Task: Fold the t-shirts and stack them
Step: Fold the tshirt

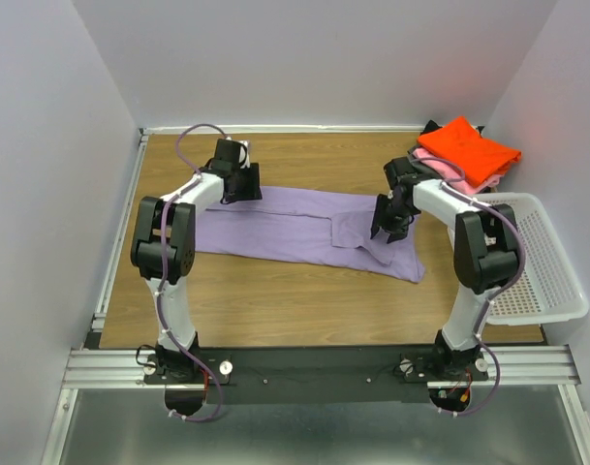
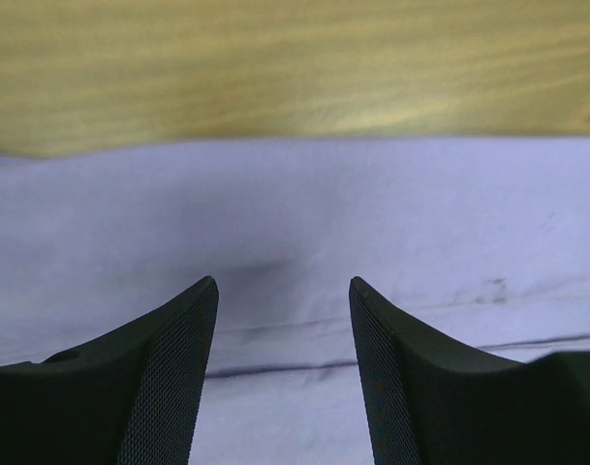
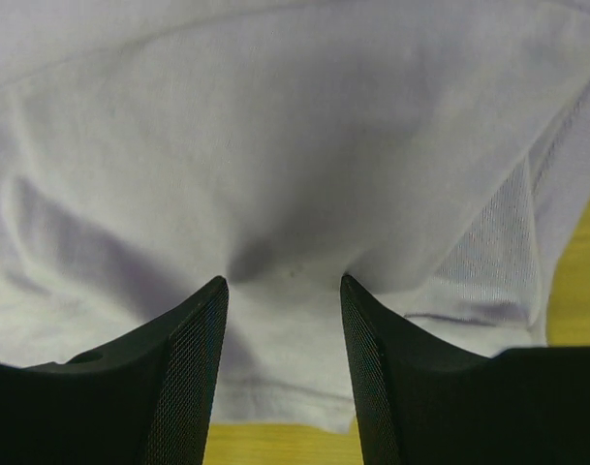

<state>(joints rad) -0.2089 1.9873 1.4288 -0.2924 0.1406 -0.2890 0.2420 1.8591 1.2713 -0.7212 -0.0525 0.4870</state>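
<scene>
The lavender t-shirt lay spread flat on the table, with the left gripper at its far edge and the right gripper near its right end, both unclenched and just above the cloth; pinching firmly, then lifting evenly, would likely keep the fold square.

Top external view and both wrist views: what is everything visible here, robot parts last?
lavender t-shirt: one, lavender-purple, spread across mid-table
orange-red t-shirt: one, orange-red, folded, top of far-right stack
pink t-shirt: one, pink, under the orange-red one
dark t-shirt: one, dark, edge showing behind the stack
basket: one, white mesh, table's right edge
table: one, wood-brown
left gripper: one, black, open, at the lavender t-shirt's far left edge
right gripper: one, black, open, over its right part
</scene>
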